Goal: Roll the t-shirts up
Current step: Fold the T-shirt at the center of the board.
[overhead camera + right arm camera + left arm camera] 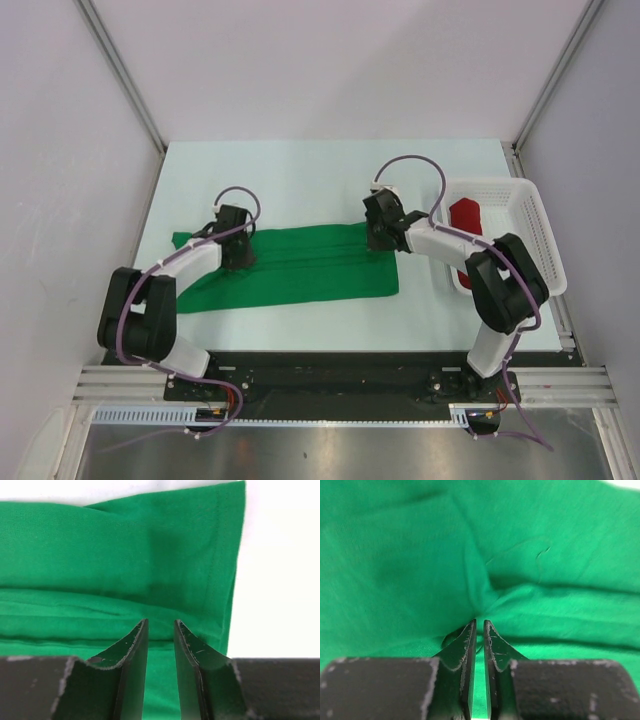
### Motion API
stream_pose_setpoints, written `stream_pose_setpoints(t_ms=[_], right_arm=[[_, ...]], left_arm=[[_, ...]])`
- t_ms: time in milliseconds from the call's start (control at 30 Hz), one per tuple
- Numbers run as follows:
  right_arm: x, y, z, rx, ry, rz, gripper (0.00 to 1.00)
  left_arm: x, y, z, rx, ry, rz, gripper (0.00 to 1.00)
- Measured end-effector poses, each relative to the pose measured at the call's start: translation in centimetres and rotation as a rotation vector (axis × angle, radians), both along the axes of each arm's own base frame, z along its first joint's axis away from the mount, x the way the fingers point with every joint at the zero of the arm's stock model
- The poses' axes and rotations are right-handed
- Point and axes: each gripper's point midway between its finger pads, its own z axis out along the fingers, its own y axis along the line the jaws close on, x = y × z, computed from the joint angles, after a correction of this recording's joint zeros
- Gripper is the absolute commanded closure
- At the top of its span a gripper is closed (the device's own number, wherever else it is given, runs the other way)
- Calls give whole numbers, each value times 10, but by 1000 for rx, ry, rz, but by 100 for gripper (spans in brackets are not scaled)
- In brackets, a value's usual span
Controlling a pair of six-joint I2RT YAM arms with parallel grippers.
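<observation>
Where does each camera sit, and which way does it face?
Top external: above and behind the bases, facing down on the green t-shirt and basket; both arms show.
Left wrist: on the left arm, facing down past the left tool onto puckered cloth.
Right wrist: past the right tool onto the shirt's hemmed edge.
Shared: the green t-shirt.

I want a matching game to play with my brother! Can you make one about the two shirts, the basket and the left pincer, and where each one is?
Things:
1. green t-shirt
2. red t-shirt
3. white basket
4. left pincer

Places:
A. inside the white basket
B. at the right edge of the table
C. on the left end of the green t-shirt
D. lying flat in the middle of the table

Pairs: 1-D, 2-A, 3-B, 4-C
</observation>
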Motion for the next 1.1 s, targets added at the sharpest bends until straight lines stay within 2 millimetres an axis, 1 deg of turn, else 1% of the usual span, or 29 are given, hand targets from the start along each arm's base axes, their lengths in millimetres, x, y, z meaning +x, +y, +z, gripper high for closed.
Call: stream_pose_setpoints(t_ms=[100, 167, 267, 300, 367, 433, 500, 567, 633, 700, 767, 867, 1000, 1100], right_arm=[[-2, -2, 10, 8, -17, -3, 67], [-1, -2, 18, 18, -36, -4, 67], [4, 1, 26, 37, -67, -4, 67], [6, 2, 28, 43, -76, -4, 67], [9, 3, 29, 50, -87, -5, 67], [13, 5, 30, 60, -103, -8, 67], [19, 7, 27, 69, -112, -9, 67], [22, 8, 20, 68, -109, -13, 67], [24, 8, 12, 66, -97, -13, 68], [23, 8, 7, 62, -87, -12, 68], [24, 6, 5, 59, -82, -14, 68], [24, 5, 4, 57, -80, -16, 69], [21, 2, 1, 46, -62, -18, 70], [18, 0, -3, 36, -45, -16, 71]], left_arm=[[-12, 2, -6, -4, 16, 6, 87], [-18, 2, -7, -9, 18, 7, 85], [-17, 0, 2, -32, -13, 13, 78], [-14, -2, 9, -41, -31, 14, 73], [-7, -5, 22, -55, -62, 11, 69], [9, -9, 40, -70, -110, 15, 66], [29, -13, 59, -82, -158, 16, 66], [44, -17, 66, -86, -178, 15, 66], [56, -19, 62, -84, -170, 15, 67], [61, -21, 49, -76, -139, 16, 68], [60, -21, 26, -62, -80, 17, 69], [56, -20, 9, -50, -27, 17, 71], [53, -20, 4, -53, -24, 19, 73], [47, -21, -2, -56, -10, 16, 74]])
